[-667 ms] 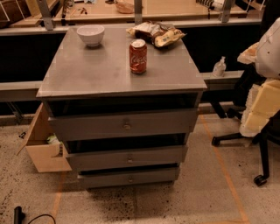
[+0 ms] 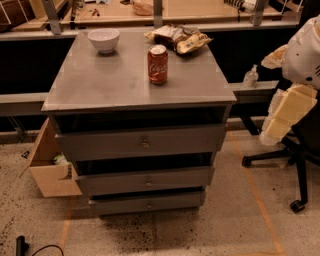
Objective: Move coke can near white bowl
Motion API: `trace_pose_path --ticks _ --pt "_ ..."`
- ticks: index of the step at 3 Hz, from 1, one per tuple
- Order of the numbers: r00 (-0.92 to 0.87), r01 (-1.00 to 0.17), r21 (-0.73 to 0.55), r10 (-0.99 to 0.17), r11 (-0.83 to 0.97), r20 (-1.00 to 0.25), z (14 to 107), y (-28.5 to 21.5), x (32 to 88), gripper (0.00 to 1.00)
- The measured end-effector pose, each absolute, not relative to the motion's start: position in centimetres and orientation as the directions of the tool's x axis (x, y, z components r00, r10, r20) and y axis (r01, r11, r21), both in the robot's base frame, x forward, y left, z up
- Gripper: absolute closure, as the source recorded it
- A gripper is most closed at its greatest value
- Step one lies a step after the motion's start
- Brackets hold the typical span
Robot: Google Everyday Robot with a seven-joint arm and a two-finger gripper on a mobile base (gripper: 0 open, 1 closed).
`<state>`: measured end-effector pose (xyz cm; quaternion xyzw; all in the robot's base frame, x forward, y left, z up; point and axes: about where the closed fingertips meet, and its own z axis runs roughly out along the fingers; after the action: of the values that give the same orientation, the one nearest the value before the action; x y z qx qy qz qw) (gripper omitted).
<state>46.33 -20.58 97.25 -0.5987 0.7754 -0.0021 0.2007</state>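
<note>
The coke can (image 2: pixel 157 64), red with white script and a silver top, stands upright on the grey cabinet top (image 2: pixel 100 85), right of centre. The white bowl (image 2: pixel 103 40) sits at the back left corner of the top, well apart from the can. My gripper (image 2: pixel 283 116) is at the right edge of the view, beside the cabinet and higher than its top, far to the right of the can. It holds nothing that I can see.
Brown-and-yellow snack bags (image 2: pixel 179 38) lie at the back right, just behind the can. The cabinet's drawers (image 2: pixel 145 144) are below. A cardboard box (image 2: pixel 50 170) stands on the floor at the left, an office chair base (image 2: pixel 295 165) at the right. A wooden bench (image 2: pixel 200 10) runs behind.
My arm at the right has shifted slightly left. The can and the bowl have not moved.
</note>
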Motion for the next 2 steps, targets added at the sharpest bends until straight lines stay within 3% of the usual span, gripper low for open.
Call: trace_pose_path --ticks 2 --pt "-0.077 -0.883 -0.268 -0.683 0.384 -0.726 97.2 -15.4 57.4 0.00"
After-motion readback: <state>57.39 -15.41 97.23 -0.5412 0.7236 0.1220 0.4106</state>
